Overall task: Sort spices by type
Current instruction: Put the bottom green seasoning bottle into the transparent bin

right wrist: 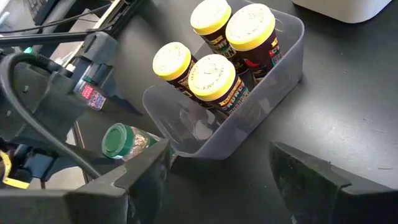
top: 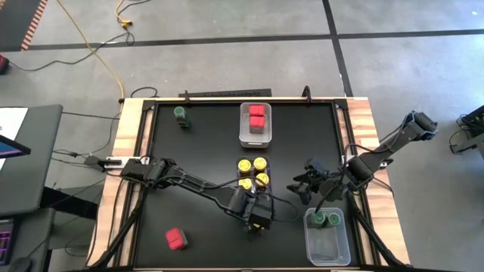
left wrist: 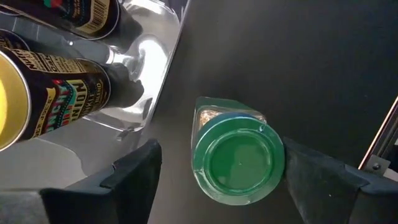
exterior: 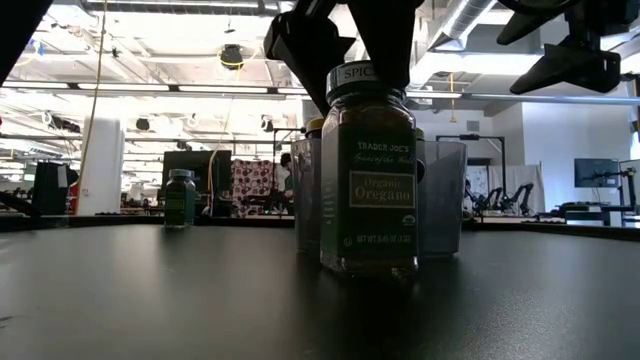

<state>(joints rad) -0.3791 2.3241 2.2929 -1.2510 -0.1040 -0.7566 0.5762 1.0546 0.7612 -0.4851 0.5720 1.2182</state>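
Observation:
A green-lidded oregano jar stands upright on the black table, just near-side of a clear bin that holds several yellow-lidded jars. My left gripper is above the green-lidded jar, pointing steeply down, open, with one finger on each side of the lid. My right gripper hovers open to the right of the yellow-jar bin, with nothing between its fingers. My left gripper is open around the jar's green lid, coming from above. One finger lies right at the lid's rim; I cannot tell whether it touches. The other finger stands clear of the lid. The jar rests upright on its base.
A clear bin at the far middle holds red containers. Another bin at the near right holds two green-lidded jars. A lone green-lidded jar stands at the far left, and a red container lies at the near left.

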